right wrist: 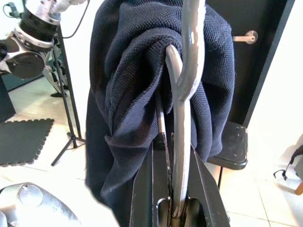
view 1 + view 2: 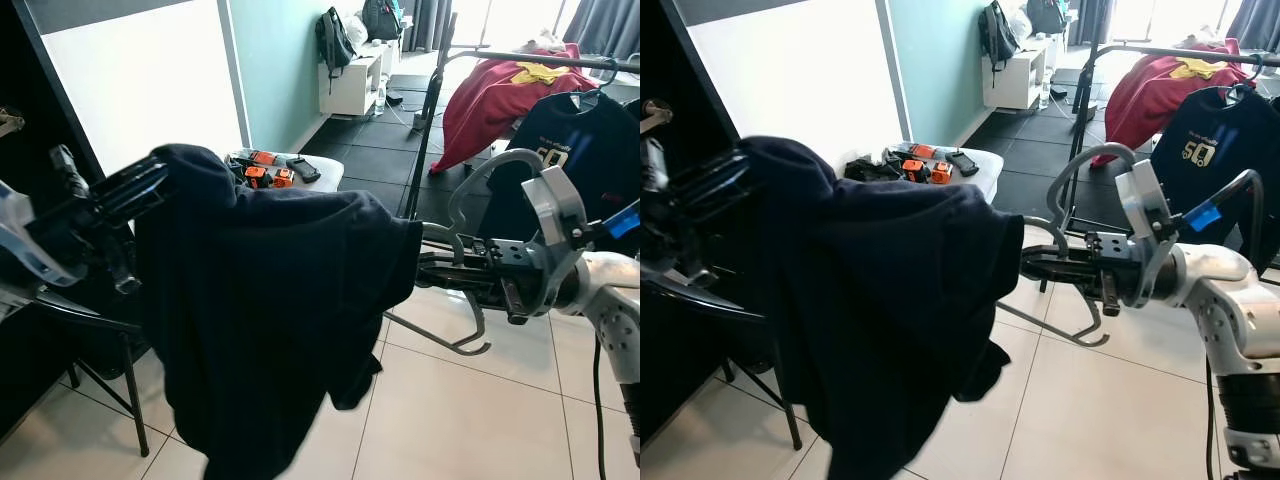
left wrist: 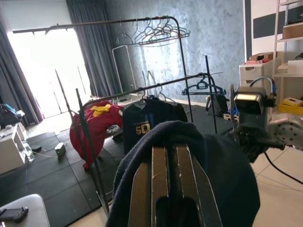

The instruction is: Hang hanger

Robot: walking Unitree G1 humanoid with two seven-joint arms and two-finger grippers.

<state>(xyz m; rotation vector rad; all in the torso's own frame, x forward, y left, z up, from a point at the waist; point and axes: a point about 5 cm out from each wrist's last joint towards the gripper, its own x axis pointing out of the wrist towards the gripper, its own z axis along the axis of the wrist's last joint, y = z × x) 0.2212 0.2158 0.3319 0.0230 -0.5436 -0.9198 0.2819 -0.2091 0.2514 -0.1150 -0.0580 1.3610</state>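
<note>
Hanger under navy sweater, both grippers' fingers clamped on them, rack behind.

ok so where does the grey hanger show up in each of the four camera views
Left eye view: grey hanger right of centre, beside the dark garment, at the right pincer.
Right eye view: hanger right of centre, in the pincer.
Left wrist view: cannot make it out behind the garment.
Right wrist view: hanger down the middle, between the black fingers.
Shared landmark: the dark garment.
</note>
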